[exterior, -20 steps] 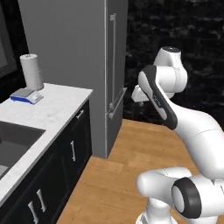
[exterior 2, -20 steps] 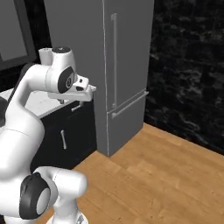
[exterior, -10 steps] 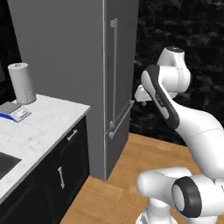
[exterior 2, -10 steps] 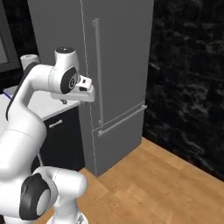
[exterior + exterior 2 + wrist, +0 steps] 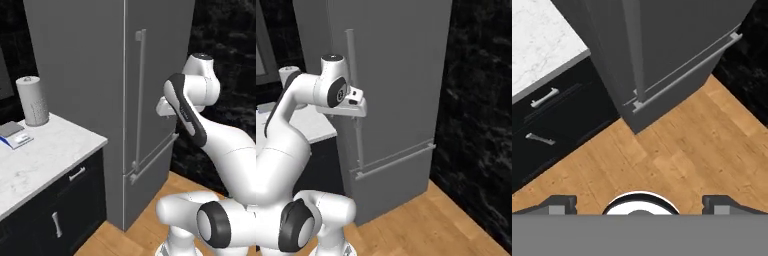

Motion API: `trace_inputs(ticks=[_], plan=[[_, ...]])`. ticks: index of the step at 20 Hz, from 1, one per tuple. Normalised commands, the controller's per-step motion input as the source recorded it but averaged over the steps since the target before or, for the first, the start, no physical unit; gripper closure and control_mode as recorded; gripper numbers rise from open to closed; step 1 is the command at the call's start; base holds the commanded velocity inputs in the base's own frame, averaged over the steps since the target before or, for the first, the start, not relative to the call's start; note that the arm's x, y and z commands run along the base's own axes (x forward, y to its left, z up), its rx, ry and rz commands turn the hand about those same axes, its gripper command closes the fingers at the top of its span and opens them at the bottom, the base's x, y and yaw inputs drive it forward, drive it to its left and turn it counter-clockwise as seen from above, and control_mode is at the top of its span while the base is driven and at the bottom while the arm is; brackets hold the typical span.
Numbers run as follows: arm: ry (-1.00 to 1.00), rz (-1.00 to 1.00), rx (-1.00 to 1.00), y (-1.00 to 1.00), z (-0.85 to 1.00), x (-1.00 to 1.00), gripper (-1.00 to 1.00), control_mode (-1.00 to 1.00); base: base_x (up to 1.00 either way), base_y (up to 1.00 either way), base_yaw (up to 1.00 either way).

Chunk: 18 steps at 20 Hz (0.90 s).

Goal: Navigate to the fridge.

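Left base view: closer now than half a second ago. Tall matte-grey slab-fronted fridge [image 5: 100,100] fills the upper middle, its long vertical bar handle [image 5: 139,100] far larger than before; whole picture shifted, so a drive of the base, not a move of the things. White marble-topped table [image 5: 45,155] on black cabinets slid leftward and nearer, with the white paper-towel roll [image 5: 33,101] and small flat scale with blue edge [image 5: 14,134] standing on it. Hand [image 5: 162,107] tucked beside the folded white arm, in front of the fridge door and apart from it.

Right base view: fridge front now spans most of the frame, horizontal lower-drawer handle [image 5: 396,161] low and near, black stone wall [image 5: 481,115] to the right. Hand carried high before the door.

Hand view: looks down on the fridge's lower corner above the wooden plank floor [image 5: 677,155], black drawers with short silver handles [image 5: 545,97] to the left. Two dark fingertips [image 5: 559,202] set wide apart at the bottom, hand spread and holding nothing.

Judged from this: approach nearly finished; probably a short final closing and squaring-up left.
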Motion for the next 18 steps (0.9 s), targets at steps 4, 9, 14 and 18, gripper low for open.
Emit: trace_inputs(ticks=[4, 9, 14, 18], plan=[[0.00, 0.00, 0.00, 0.00, 0.00, 0.00, -1.00, 1.00, 0.67, -0.64, 0.54], [0.00, 0.00, 0.00, 0.00, 0.00, 0.00, -1.00, 1.00, 0.49, -0.63, 0.55], [0.00, 0.00, 0.00, 0.00, 0.00, 0.00, -1.00, 1.00, 0.03, -0.55, 0.61], [0.00, 0.00, 0.00, 0.00, 0.00, 0.00, -1.00, 1.00, 0.10, -0.61, 0.60]])
